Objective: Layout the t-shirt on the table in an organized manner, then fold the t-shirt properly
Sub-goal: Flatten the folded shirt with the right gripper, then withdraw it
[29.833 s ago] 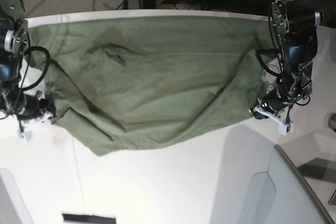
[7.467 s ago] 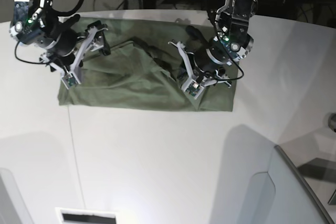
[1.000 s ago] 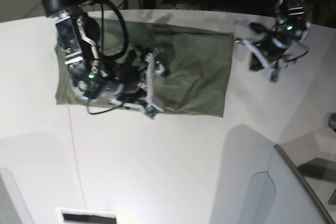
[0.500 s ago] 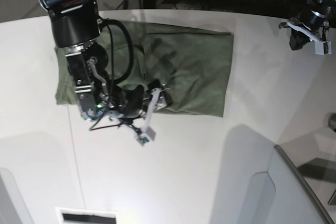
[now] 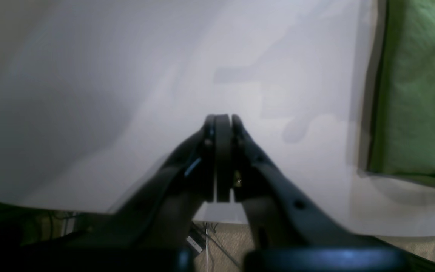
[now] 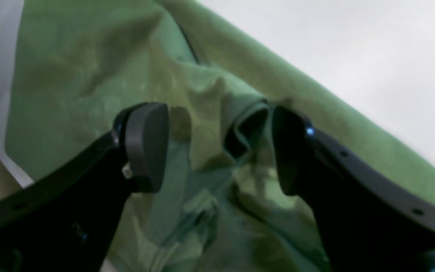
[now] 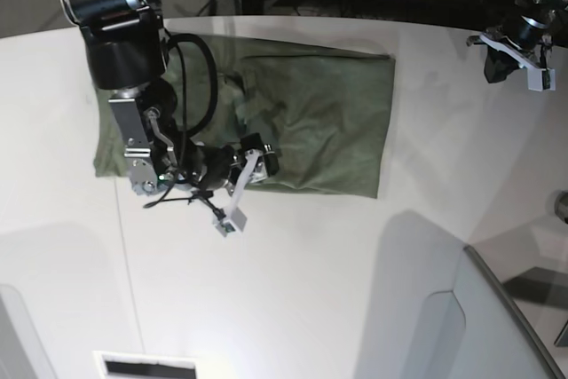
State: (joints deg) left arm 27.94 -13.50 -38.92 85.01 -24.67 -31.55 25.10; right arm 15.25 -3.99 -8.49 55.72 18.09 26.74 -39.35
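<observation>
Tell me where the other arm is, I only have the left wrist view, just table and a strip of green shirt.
Observer: The right claw is over the near edge of the shirt, at the table's other side from yours.
Operator: Is it holding cloth?
Observer: No. In its wrist view the right claw stands open, a raised fold of shirt between the fingers, not pinched.
Operator: And how does the shirt lie overall?
Observer: The base view shows a rough rectangle, flat on your side, bunched under the right arm.
Operator: My claw?
Observer: The left claw is shut, empty, off the shirt, over bare table.
</observation>
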